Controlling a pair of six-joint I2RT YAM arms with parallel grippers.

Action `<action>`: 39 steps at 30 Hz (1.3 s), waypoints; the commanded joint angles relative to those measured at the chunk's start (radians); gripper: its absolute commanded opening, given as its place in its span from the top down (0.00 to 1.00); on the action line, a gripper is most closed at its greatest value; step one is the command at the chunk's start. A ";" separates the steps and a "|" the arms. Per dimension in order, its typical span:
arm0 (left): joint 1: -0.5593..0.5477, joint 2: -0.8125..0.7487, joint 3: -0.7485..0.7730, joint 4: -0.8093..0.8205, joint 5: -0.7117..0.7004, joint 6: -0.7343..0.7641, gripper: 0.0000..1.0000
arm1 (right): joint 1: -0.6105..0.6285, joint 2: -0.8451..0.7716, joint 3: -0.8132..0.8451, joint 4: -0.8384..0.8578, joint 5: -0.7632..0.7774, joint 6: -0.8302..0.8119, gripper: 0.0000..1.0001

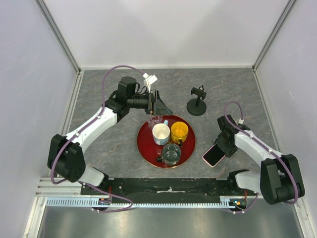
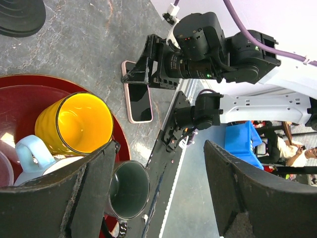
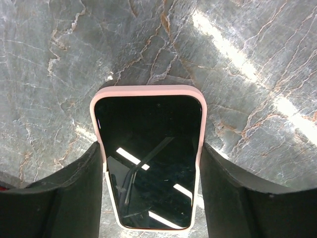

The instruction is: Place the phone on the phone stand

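The phone [image 1: 214,155], black screen in a pale pink case, lies flat on the grey table right of the tray. It also shows in the right wrist view [image 3: 148,158] and the left wrist view [image 2: 138,94]. My right gripper [image 1: 224,145] [image 3: 151,153] straddles it, and both fingers press on its long edges. The phone stand [image 1: 197,101], black with a round base, stands at the back, apart from both arms; its base [image 2: 20,15] shows in the left wrist view. My left gripper [image 1: 157,101] [image 2: 159,148] is open and empty above the tray's back edge.
A red round tray [image 1: 143,144] in the middle holds a white mug [image 1: 161,133], a yellow cup [image 1: 179,131], a dark green cup [image 1: 172,153] and a clear glass [image 1: 154,120]. White walls enclose the table on three sides.
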 commanded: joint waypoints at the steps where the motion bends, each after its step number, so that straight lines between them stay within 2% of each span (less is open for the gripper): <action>1: -0.004 0.009 0.005 0.021 0.035 0.010 0.21 | 0.004 -0.043 -0.066 0.098 -0.036 0.032 1.00; 6: -0.004 0.006 0.003 0.020 0.029 0.012 0.21 | 0.004 -0.187 -0.084 0.128 -0.042 -0.045 1.00; 11: -0.007 0.017 0.003 0.020 0.032 0.012 0.21 | 0.004 -0.440 -0.120 0.263 -0.094 -0.148 1.00; 18: -0.014 0.015 -0.001 0.048 0.069 -0.010 0.21 | 0.004 -0.733 -0.109 0.334 -0.149 -0.348 1.00; 23: -0.040 0.014 0.002 0.074 0.107 0.001 0.21 | 0.002 -0.956 -0.126 0.459 -0.258 -0.444 1.00; 27: -0.103 0.009 0.010 0.071 0.105 0.036 0.22 | 0.004 -0.996 -0.123 0.559 -0.359 -0.431 1.00; 30: -0.177 -0.014 0.008 0.061 0.076 0.085 0.23 | 0.004 -0.978 -0.112 0.650 -0.404 -0.341 1.00; 34: -0.273 -0.052 0.000 0.040 -0.015 0.160 0.20 | 0.004 -0.935 -0.086 0.733 -0.438 -0.235 1.00; 39: -0.323 -0.086 -0.020 0.022 -0.128 0.211 0.15 | 0.004 -0.929 -0.054 0.758 -0.431 -0.155 1.00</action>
